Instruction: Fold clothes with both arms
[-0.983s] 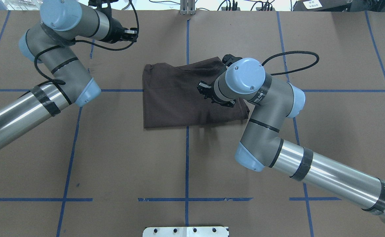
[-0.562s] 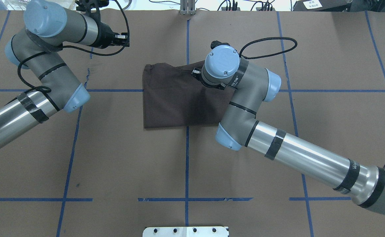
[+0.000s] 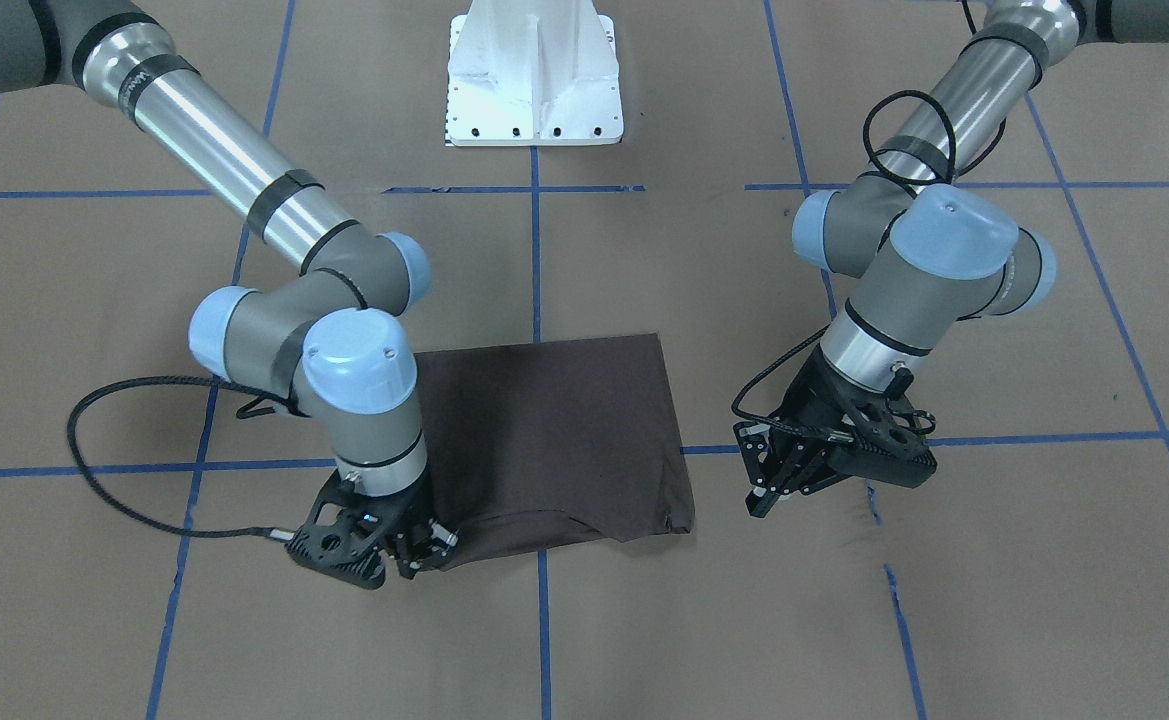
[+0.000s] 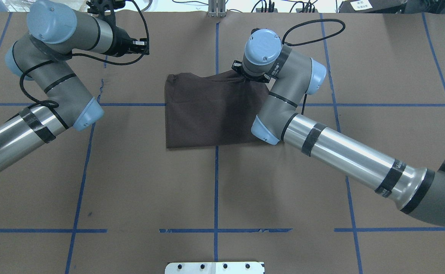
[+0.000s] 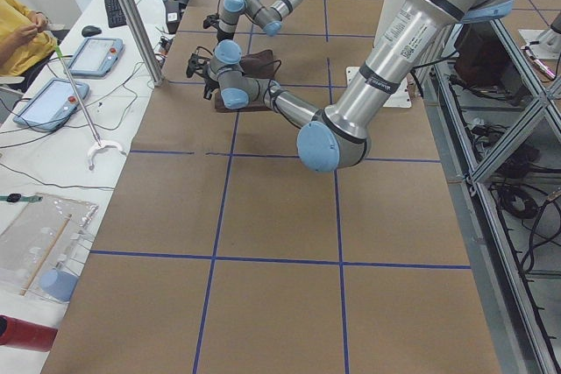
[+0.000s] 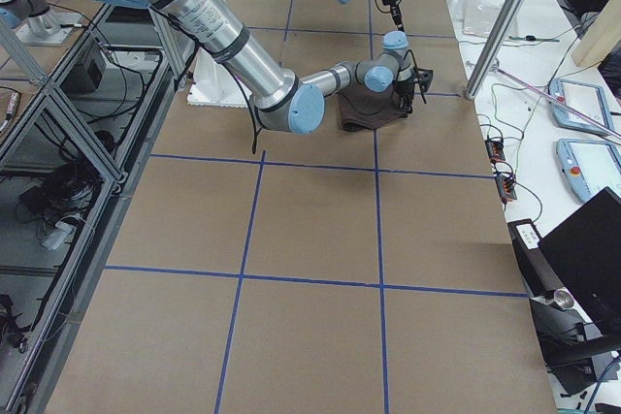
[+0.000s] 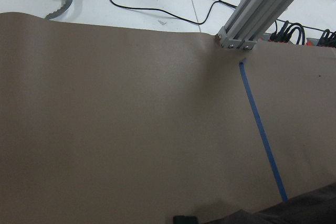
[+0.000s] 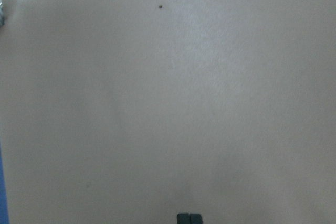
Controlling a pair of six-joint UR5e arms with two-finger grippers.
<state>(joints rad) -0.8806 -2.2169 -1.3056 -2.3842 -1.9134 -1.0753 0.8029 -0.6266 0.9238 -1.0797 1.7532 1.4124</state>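
Observation:
The dark brown T-shirt [image 3: 544, 440] lies folded into a rough rectangle at the table's middle, and it also shows in the overhead view [image 4: 207, 110]. My right gripper [image 3: 422, 548] is low on the table at the shirt's far right corner. The cloth edge is drawn out to its tips. In the right wrist view its fingertips [image 8: 189, 217] are pressed together over bare paper. My left gripper [image 3: 759, 503] hovers off the shirt's far left corner, apart from the cloth, with its fingers together and holding nothing. It also shows in the overhead view [image 4: 145, 42]. Collar and lettering are hidden.
Brown paper with blue tape lines [image 4: 215, 190] covers the table. The white pedestal base [image 3: 534, 80] stands at the robot's side. An aluminium post [image 7: 247, 19] and cables lie past the far edge. Tablets [image 5: 48, 98] sit on the side bench.
My right arm has swung from the shirt's right side over to its far right corner and lowered there. The left arm shifted slightly left, then stayed still.

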